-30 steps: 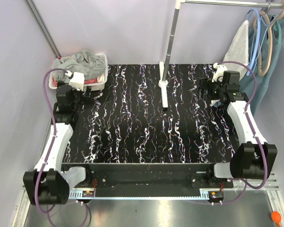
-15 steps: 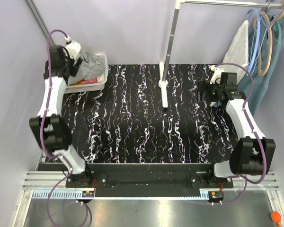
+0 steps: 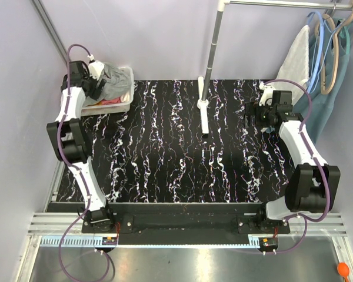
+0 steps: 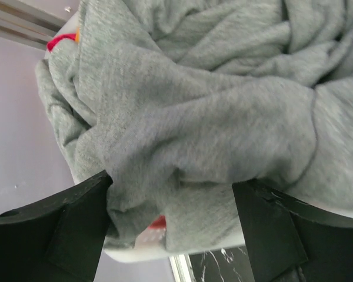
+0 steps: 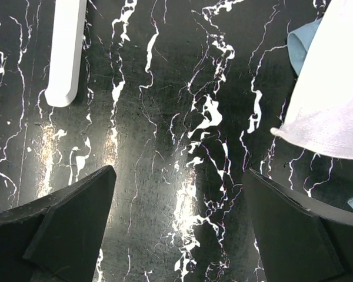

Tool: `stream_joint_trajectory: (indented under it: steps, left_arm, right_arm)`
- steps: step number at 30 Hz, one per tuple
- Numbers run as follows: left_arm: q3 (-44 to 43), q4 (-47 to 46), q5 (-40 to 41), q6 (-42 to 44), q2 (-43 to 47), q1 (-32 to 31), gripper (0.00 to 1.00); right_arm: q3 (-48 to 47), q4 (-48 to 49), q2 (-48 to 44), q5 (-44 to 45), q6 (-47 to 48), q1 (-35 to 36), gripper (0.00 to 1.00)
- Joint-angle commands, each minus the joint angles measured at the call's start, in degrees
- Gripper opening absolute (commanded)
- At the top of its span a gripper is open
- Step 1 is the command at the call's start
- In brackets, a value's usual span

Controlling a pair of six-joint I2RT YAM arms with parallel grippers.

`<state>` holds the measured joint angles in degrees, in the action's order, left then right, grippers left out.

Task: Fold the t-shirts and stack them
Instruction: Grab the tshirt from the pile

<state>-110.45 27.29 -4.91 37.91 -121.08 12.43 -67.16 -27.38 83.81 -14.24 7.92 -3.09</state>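
A crumpled grey t-shirt (image 3: pixel 113 79) lies on top of a white basket (image 3: pixel 125 104) at the table's back left corner, with a red garment (image 3: pixel 110 101) under it. My left gripper (image 3: pixel 97 83) reaches into the basket from the left. In the left wrist view it (image 4: pixel 170 194) is open, and the grey t-shirt (image 4: pixel 194 106) bulges between its wide-apart fingers (image 4: pixel 76 223), with a bit of red below. My right gripper (image 3: pixel 254 111) hovers open and empty over the bare black marbled table (image 3: pixel 176 164) at the back right; it also shows in the right wrist view (image 5: pixel 177 176).
A clothes rack pole (image 3: pixel 212 53) stands on a white foot (image 3: pixel 204 117) at the back middle; the foot also shows in the right wrist view (image 5: pixel 65 47). Hangers, a white cloth (image 3: pixel 294 56) and a teal garment (image 3: pixel 332 100) hang at the back right, the white cloth (image 5: pixel 335 106) near my right gripper.
My left arm has swung from the table's left side down and back to the basket, and its gripper is now at the grey t-shirt. The right gripper has barely shifted.
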Motion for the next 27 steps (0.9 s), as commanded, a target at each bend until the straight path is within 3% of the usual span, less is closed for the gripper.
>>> stream_joint_trajectory:
  steps: [1,4,5,6,8,13,17,27]
  left_arm:
    - [-6.17,-3.82,-0.98,0.23,-3.28,0.67,0.81]
    - [-6.62,-5.92,-0.45,-0.55,-4.43,0.67,0.64]
    - [-6.44,-6.02,-0.72,-1.25,-4.26,0.67,0.53]
    - [-6.27,-6.02,-1.33,-1.70,-3.99,0.67,0.19]
    - [-4.26,-7.16,-1.60,-3.36,-1.64,0.67,0.05]
    - [1.28,-6.64,-4.76,-5.83,7.68,-0.47,0.03]
    - [4.89,-3.30,-8.27,-6.88,20.84,-2.49,0.00]
    - [-3.27,4.79,-14.87,-10.58,41.96,-13.90,0.00]
  right_arm:
    - [-0.43,-0.13,0.74,0.00,1.30,0.10,1.00]
    - [-0.35,-0.22,1.35,0.18,1.48,0.10,1.00]
    - [-0.43,-0.31,1.88,0.35,1.57,0.10,1.00]
    - [-0.43,-0.31,2.14,0.44,1.57,0.10,1.00]
    - [-0.52,-0.40,3.02,0.53,1.57,0.10,1.00]
    - [-0.87,-1.19,4.34,-1.23,1.39,0.10,1.00]
    - [-1.05,-1.72,5.13,-2.19,1.39,0.10,1.00]
    - [-1.22,-2.42,5.57,-3.43,1.39,0.10,1.00]
